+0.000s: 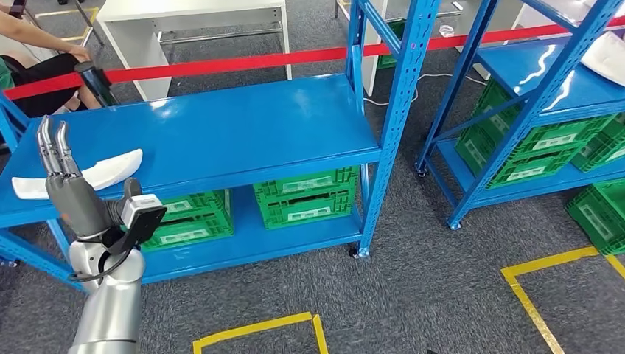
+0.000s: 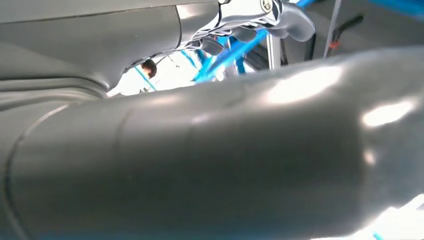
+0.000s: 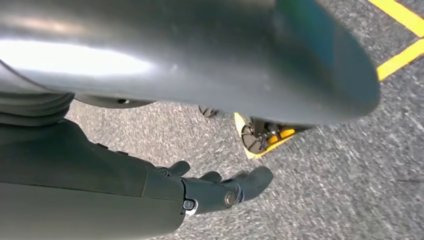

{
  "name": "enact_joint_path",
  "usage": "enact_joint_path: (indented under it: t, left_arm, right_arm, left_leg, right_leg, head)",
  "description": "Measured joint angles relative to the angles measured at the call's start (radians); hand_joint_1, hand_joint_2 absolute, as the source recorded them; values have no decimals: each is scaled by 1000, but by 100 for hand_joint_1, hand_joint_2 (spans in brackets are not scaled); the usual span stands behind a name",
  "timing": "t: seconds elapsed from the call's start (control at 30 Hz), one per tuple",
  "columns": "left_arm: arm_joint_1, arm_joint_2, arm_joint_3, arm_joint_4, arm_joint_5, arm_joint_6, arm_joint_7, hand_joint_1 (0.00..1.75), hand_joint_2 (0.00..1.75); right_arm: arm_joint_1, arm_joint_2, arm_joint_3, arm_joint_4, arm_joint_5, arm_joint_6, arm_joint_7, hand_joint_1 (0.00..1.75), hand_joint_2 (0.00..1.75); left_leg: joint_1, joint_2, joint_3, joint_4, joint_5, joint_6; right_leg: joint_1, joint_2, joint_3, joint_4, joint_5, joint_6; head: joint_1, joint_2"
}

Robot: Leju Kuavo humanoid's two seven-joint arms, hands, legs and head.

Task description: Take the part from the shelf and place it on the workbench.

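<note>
1. shelf (image 1: 243, 125) – top deck lies ahead of the left hand (image 1: 63, 173).
2. part (image 1: 81, 175) – white, on the deck, just behind the raised, empty fingers; not yet grasped.
3. right hand (image 3: 220, 192) hangs empty, loosely curled; workbench placement remains.

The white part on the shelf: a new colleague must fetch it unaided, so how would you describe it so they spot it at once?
Find the nearer blue metal shelf rack, in front of the red barrier tape. On its top board, at the left end, lies the long curved white plastic part, just beyond the robot's raised left hand. It is the sole loose thing on that board; the green crates sit one level lower.
</note>
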Motion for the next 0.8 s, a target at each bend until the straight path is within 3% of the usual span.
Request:
enact_joint_path:
  t: [0.07,0.13,0.2,0.33,0.4,0.43,0.47,0.53,0.57,0.7,0.8]
  left_arm:
    - [-4,1,-1,2,-1,-1,0,0,0]
    - [-10,1,-2,5,-2,0,0,0,0]
    - [-13,2,-2,8,-2,0,0,0,0]
    - [-14,2,-2,9,-2,0,0,0,0]
    - [-15,5,-2,19,-2,0,0,0,0]
    - [-16,7,-2,28,-2,0,0,0,0]
    - [-19,10,-2,39,-5,0,0,0,0]
    - [-26,10,-2,55,-21,0,0,0,0]
    - [-29,10,-2,60,-30,0,0,0,0]
    - [-35,8,1,76,-56,0,0,0,0]
    - [-33,8,2,88,-82,0,0,0,0]
  right_arm:
    - [-2,0,0,0,-1,0,1,0,0]
    - [-1,1,-1,0,-1,3,-6,0,0]
    - [0,1,-1,0,-1,5,-13,0,0]
    - [-1,1,-1,0,-1,5,-14,0,0]
    - [-2,1,-1,0,-2,9,-23,0,0]
    - [-2,1,-1,0,-1,12,-30,0,0]
    - [-3,1,-1,0,1,17,-38,0,0]
    - [-3,2,-1,0,8,27,-47,0,0]
    - [-3,2,-1,0,11,32,-51,0,0]
    - [-3,0,0,0,23,39,-64,0,0]
    - [-3,0,0,0,35,39,-67,0,0]
  left_leg:
    - [0,1,5,5,-2,-12]
    - [2,1,-11,52,8,-21]
    - [2,1,-33,98,16,-24]
    - [3,1,-41,111,16,-25]
    - [3,1,-113,204,-25,-28]
    - [2,1,-156,226,-25,-26]
    - [-1,1,-190,203,-2,-20]
    - [-8,1,-187,76,98,-1]
    - [-9,0,-176,32,131,4]
    - [-9,-4,-167,20,147,0]
    - [-14,-4,-167,22,140,12]
  right_leg:
    - [2,3,8,1,-9,-22]
    - [0,6,26,-3,-18,-35]
    - [-1,7,38,-8,-23,-42]
    - [-1,7,39,-9,-24,-43]
    - [-1,10,52,-12,-33,-46]
    - [1,13,69,-14,-45,-46]
    - [3,18,88,-15,-60,-44]
    - [7,23,118,-15,-86,-30]
    - [9,24,124,-16,-92,-23]
    - [13,18,135,-37,-86,-48]
    - [9,16,144,-48,-87,-28]
  head:
    - [-1,0]
    - [-3,0]
    - [-6,0]
    - [-8,0]
    - [-8,0]
    - [-8,0]
    - [-8,0]
    - [-8,0]
    - [-8,0]
    - [-7,0]
    - [-7,0]
